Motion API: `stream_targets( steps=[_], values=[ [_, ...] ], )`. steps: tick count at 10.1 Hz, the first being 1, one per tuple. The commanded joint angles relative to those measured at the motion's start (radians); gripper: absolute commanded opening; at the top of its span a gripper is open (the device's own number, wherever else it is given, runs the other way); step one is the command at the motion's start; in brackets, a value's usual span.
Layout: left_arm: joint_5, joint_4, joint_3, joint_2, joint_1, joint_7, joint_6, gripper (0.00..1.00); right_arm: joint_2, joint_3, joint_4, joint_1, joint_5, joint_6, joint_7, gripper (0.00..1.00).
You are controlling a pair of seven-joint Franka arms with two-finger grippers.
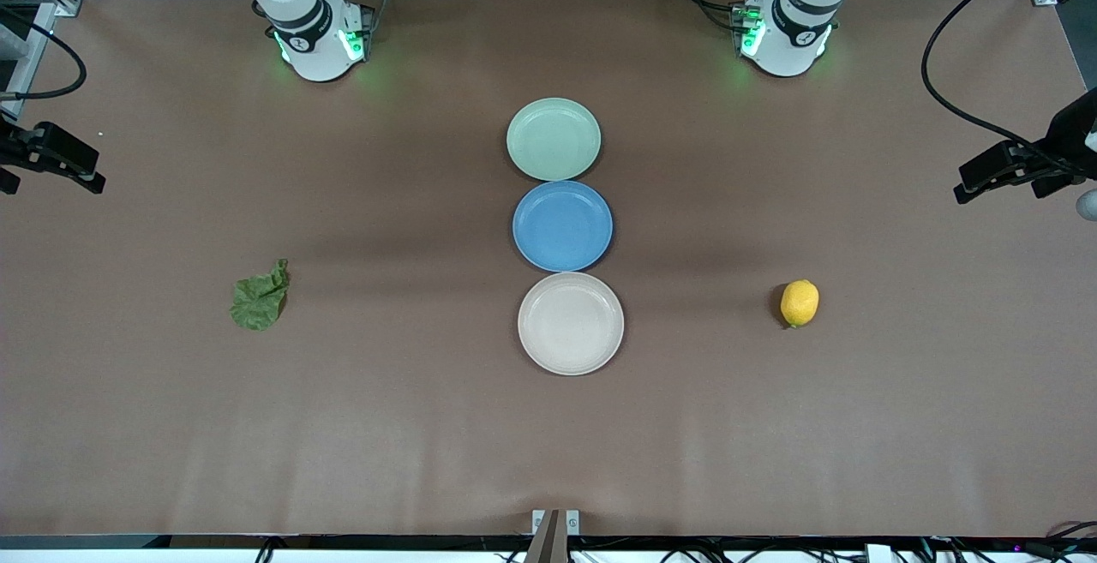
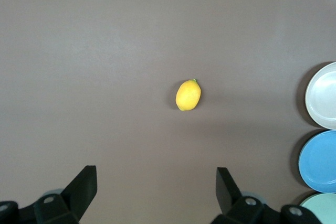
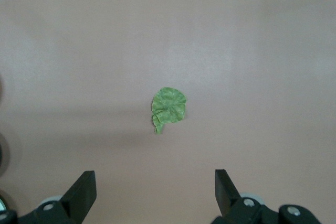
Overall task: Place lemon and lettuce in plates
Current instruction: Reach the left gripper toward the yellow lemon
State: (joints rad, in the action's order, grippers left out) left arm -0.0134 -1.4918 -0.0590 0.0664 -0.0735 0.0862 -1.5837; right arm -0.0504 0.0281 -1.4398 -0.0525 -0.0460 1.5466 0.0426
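Brown matte counter (image 1: 411,426) carries three round plates in a touching column at frame centre: pale green plate (image 1: 554,139) uppermost, blue plate (image 1: 562,225) in the middle, beige plate (image 1: 571,323) lowest. The small oval yellow lemon (image 1: 799,302) lies centre-right, the wrinkly dark green lettuce leaf (image 1: 260,297) centre-left, both off the plates. High over the lemon the left end effector (image 2: 156,190) hangs spread wide and empty; the right end effector (image 3: 155,191) is likewise over the lettuce.

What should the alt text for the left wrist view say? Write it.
A lemon lies alone on the brown table, with the open left gripper high over it. The beige plate, blue plate and pale green plate line one edge.
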Motion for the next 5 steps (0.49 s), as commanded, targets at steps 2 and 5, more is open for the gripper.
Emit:
stream_targets(
  steps=[2,5],
  values=[
    [0.021,0.008,-0.001,-0.016,0.0,0.009,0.022,1.0,0.004,-0.004,-0.002,-0.004,0.021,-0.005,0.008,1.0],
    [0.019,0.004,0.007,0.018,-0.012,0.024,0.021,1.0,0.004,-0.004,-0.002,-0.004,0.021,-0.005,0.008,1.0]
  ],
)
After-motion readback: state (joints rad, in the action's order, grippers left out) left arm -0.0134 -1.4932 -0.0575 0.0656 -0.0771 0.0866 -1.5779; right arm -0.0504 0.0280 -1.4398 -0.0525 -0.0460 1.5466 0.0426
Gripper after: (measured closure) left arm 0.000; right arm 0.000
